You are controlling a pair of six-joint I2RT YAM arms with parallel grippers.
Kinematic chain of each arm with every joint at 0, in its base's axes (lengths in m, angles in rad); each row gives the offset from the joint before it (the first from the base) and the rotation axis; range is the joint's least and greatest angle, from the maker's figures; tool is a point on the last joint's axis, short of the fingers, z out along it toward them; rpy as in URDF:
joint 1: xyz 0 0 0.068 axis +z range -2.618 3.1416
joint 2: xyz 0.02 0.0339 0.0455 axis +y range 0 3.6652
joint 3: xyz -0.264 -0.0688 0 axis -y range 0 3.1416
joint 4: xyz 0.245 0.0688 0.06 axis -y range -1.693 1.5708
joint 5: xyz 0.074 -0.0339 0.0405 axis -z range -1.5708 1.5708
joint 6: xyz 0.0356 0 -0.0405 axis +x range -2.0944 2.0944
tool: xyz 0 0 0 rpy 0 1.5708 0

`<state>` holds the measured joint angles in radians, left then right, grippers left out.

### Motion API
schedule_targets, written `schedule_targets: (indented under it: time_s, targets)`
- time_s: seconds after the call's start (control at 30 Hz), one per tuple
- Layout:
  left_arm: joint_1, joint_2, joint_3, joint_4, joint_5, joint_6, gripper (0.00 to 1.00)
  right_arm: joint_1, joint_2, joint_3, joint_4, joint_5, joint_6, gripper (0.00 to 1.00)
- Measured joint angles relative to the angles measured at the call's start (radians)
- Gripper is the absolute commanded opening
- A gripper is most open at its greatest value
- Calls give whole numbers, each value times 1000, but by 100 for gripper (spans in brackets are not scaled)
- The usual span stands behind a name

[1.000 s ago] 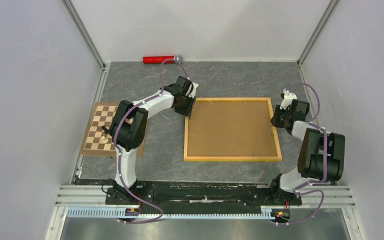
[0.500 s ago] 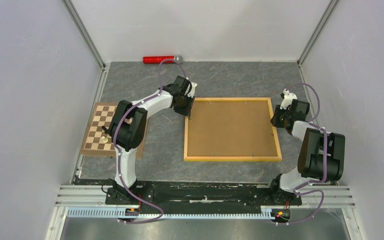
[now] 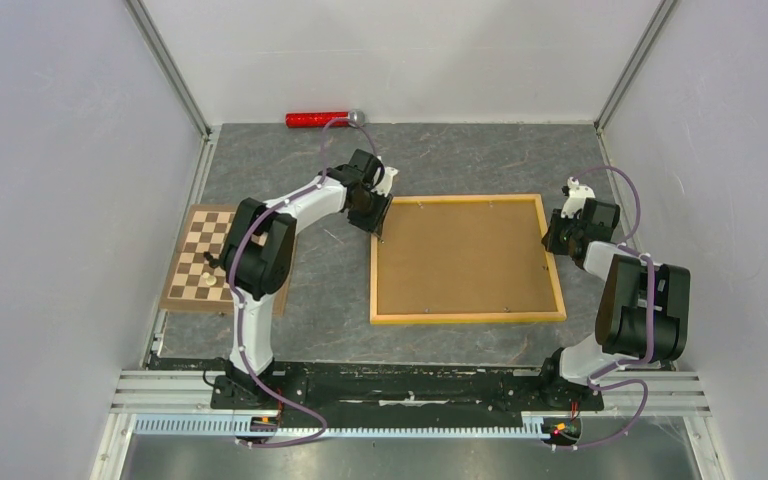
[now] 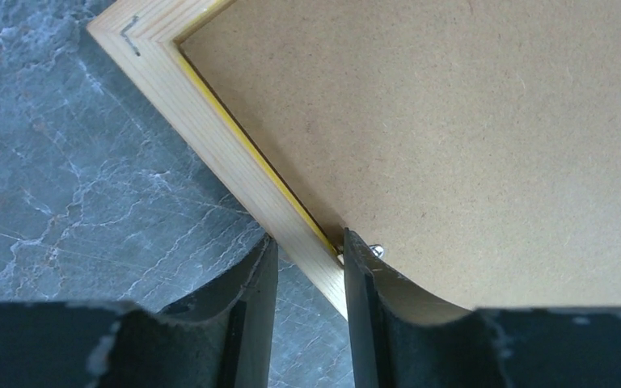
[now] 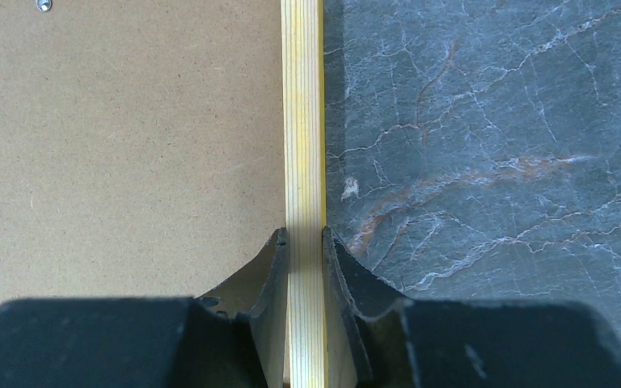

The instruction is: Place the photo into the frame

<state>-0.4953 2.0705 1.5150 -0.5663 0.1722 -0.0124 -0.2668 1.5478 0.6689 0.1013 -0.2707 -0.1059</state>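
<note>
- Two sets of jaws are mine, and both are down at the frame (image 3: 465,318), which lies flat on the table (image 3: 460,160) with its back up.
- A plain brown backing board (image 3: 465,255) fills the frame inside its yellow-orange rails.
- My left jaws stand at the frame's left rail, just short of its far-left corner.
- They are partly open and straddle that rail, which crosses the gap on a slant.
- The outer finger (image 4: 251,307) stands clear of the rail, with a strip of grey table showing between them, so I have no clamp on the wood there.
- The inner finger (image 4: 364,299) sits over the edge of the backing board, right beside a small metal tab (image 4: 377,251).
- A staple (image 4: 132,36) shows in the mitred corner of the frame ahead of those jaws.
- My right jaws are at the frame's right rail, in its far half.
- They are closed narrowly on that rail: one finger (image 5: 271,275) presses it from the board side and the other (image 5: 340,275) from the table side.
- A chessboard (image 3: 200,262) lies well to the left of the frame, on the far side of my left arm.
- A red stick with a grey tip (image 3: 317,120) lies beyond the frame's far-left corner, against the back wall.
</note>
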Motion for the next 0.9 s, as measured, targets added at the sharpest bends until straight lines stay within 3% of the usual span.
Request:
schedule_targets:
  time_s: [0.13,0.57,0.9]
  targets:
    - [-5,20,33,-43,19,43,53,0,1,0,3,0,0,0]
    - [-8,46,69,-77,23,42,54,-1,3,0,7,-1,0,0]
    - [-22,46,71,-77,23,42,72,-1,3,0,8,-2,0,0]
